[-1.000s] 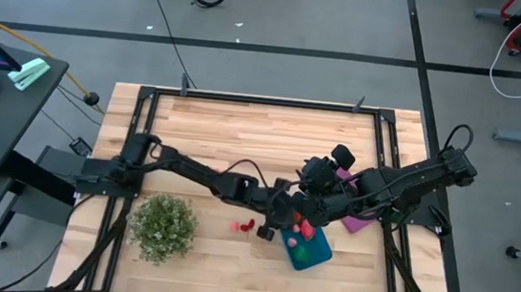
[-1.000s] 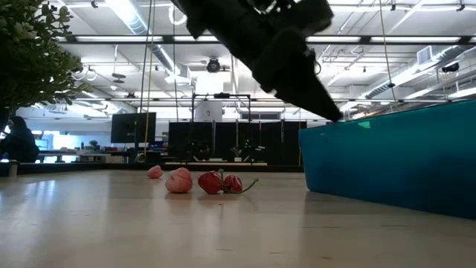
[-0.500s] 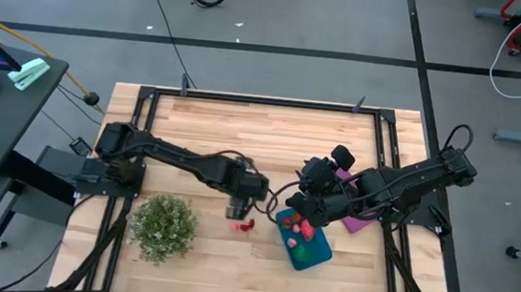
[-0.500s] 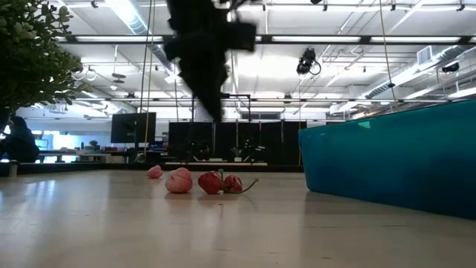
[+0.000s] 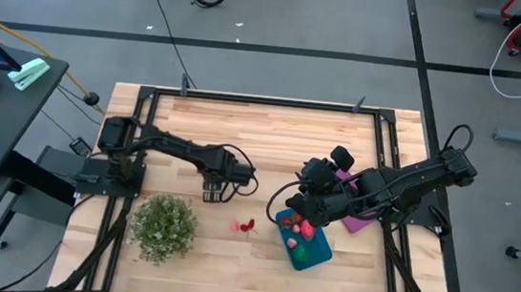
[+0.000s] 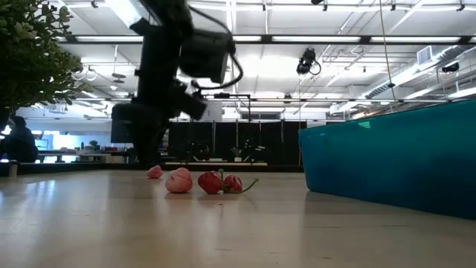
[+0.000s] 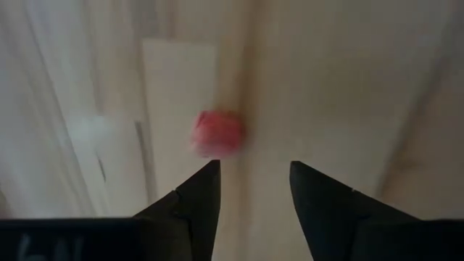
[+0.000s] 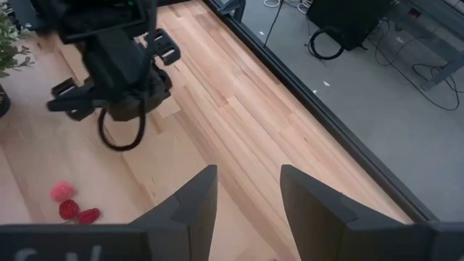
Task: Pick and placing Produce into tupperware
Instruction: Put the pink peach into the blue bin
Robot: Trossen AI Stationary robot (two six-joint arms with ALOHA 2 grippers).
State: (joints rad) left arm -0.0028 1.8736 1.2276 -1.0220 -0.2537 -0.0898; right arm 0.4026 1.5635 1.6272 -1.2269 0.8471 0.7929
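Teal tupperware sits at the table's near-right part, w/ red and green produce pieces inside (seen from above). It is below the right gripper, which hovers at its upper-left corner; the right wrist view shows that gripper's fingers spread apart w/ nothing between them.

Left gripper hangs over bare wood near table centre, well apart from the tupperware. Its wrist view shows the fingers parted, empty, w/ a pinkish-red produce piece lying on the wood just beyond the tips.

Loose produce on the table: small red items between the bushy green plant and the tupperware. Low view: a pinkish piece just beside a red stemmed piece, and a smaller pink one farther back; the tupperware wall fills the right side.

A flat purple rectangle lies under the right arm.
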